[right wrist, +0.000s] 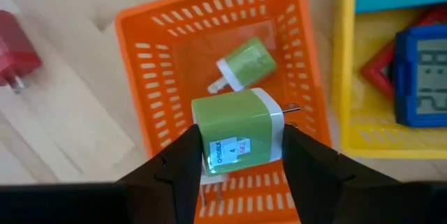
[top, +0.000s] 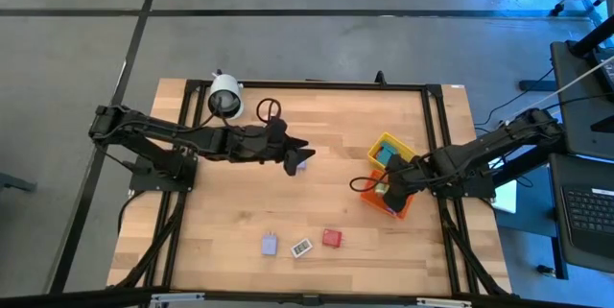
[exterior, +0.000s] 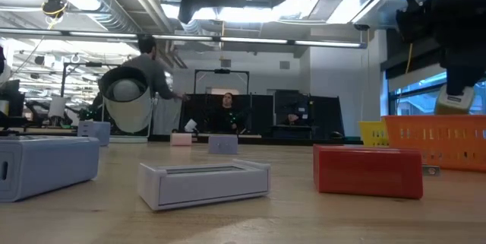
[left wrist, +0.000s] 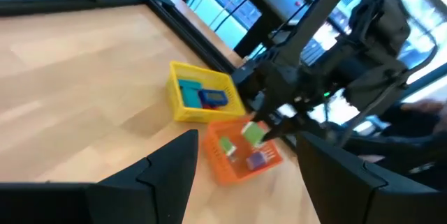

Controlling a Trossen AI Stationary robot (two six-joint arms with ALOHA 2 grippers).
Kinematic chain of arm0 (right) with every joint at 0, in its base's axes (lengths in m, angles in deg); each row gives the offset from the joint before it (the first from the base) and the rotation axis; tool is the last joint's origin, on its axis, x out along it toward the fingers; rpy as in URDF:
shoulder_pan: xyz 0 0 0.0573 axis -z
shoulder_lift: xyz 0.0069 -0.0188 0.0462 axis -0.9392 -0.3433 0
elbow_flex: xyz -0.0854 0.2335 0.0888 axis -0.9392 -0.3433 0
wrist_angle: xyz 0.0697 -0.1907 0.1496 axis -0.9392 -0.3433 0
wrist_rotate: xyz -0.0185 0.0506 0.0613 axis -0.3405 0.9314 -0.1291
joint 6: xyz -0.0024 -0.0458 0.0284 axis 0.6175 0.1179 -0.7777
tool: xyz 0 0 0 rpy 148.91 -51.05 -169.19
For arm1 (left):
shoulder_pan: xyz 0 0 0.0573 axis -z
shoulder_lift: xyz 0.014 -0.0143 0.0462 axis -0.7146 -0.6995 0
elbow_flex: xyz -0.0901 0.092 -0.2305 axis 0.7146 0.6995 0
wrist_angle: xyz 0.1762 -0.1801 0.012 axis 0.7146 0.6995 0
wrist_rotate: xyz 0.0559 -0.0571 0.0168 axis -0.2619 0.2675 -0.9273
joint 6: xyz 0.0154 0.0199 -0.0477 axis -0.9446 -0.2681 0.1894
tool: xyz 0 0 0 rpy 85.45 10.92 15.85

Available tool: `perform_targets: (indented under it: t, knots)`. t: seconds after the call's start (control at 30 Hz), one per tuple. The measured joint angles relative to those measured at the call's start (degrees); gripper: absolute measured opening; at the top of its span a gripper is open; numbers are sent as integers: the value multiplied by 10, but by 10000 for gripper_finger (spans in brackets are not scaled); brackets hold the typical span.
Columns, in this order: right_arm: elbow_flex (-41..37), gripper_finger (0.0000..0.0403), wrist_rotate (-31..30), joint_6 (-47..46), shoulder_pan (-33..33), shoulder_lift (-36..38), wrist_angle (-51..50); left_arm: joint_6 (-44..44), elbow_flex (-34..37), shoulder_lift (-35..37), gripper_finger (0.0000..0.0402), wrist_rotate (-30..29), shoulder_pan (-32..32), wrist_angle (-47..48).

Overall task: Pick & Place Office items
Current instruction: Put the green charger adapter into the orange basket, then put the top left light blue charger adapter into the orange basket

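My right gripper (right wrist: pixel 237 158) is shut on a green and white block (right wrist: pixel 234 133) above the orange bin (right wrist: pixel 150 49). In the high view it (top: pixel 391 189) hangs over that bin (top: pixel 401 204). A second green block (right wrist: pixel 246 63) lies on the bin's floor. My left gripper (top: pixel 294 162) is open and empty at the table's middle; nothing shows between its fingers (left wrist: pixel 244 175). A small lavender piece (top: pixel 305 160) lies on the table right beside it. A lavender block (top: pixel 271 244), a white piece (top: pixel 301 248) and a red block (top: pixel 332 238) lie near the front edge. My right gripper pinches the green block's green end and white pronged end between its two fingers. The fingers come from above, pointing down into the bin. The block is lifted clear of the bin's floor, its labelled face (right wrist: pixel 227 148) toward the wrist camera.
A yellow bin (top: pixel 384 143) with blue pieces (right wrist: pixel 422 67) stands against the orange bin's far side. A white cylinder (top: pixel 225 97) lies at the far left. Black rails (top: pixel 436 135) border the table. People sit in the room behind (exterior: pixel 228 111).
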Motion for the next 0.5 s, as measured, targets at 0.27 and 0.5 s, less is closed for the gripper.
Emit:
perform_targets:
  t: [0.27, 0.5]
  knots:
    - [0, 217, 10, 5, 0, -2, 4, -20, 0, 0, 237, -2, 0, 105]
    - [0, 278, 10, 6, 0, -2, 12, -20, 0, 0, 237, -3, 1, 197]
